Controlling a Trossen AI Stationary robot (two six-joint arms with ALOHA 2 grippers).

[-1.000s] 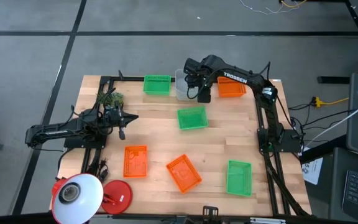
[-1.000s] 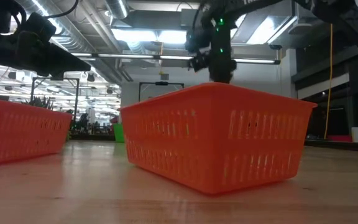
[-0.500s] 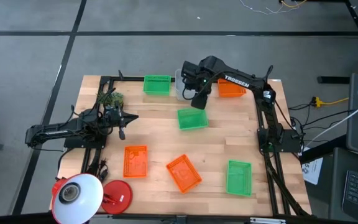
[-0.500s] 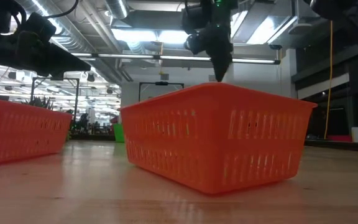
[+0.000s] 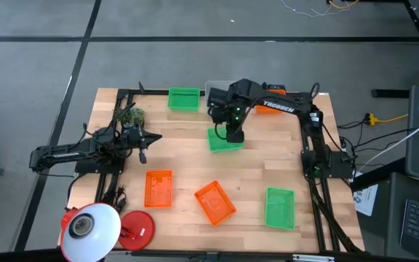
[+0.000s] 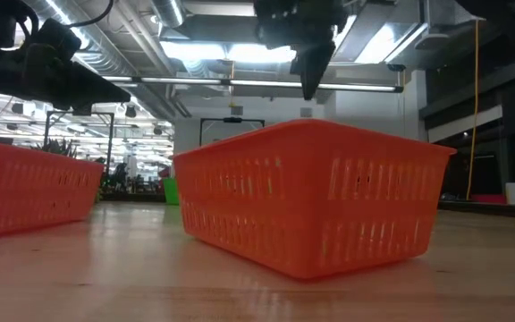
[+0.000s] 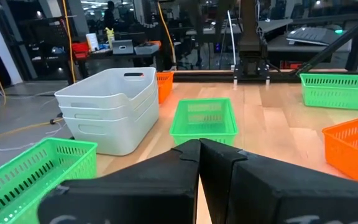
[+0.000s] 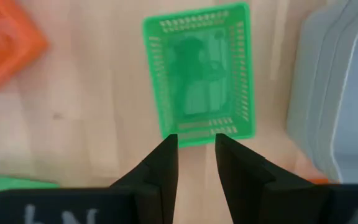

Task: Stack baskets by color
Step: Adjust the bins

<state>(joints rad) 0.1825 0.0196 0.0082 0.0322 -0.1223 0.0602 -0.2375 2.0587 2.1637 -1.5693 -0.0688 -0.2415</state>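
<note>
A green basket [image 5: 224, 139] [image 8: 197, 74] sits flat on the table's middle. My right gripper [image 5: 232, 132] [image 8: 196, 149] hangs well above its right short end, pointing down, open and holding nothing. It shows high in the low view [image 6: 309, 76]. Two more green baskets rest at the far edge [image 5: 184, 98] and near right [image 5: 280, 207]. The grey-white baskets [image 7: 114, 106] stand nested at the far middle. Orange baskets lie near left [image 5: 158, 188], near middle [image 5: 214, 201] and far right [image 5: 273, 90], the last mostly hidden by my right arm. My left gripper [image 5: 144, 143] [image 7: 199, 152] waits shut at the table's left.
A red lamp base [image 5: 137, 227] and white lamp shade [image 5: 89, 229] stand at the near left corner. A small green plant [image 5: 129, 115] sits by the left arm. Bare wood lies between the middle green basket and the near baskets.
My right gripper has moved from over the grey-white stack at the far edge toward the near edge, to above the middle green basket, and has risen. Its fingers stay the same width apart. No basket has moved.
</note>
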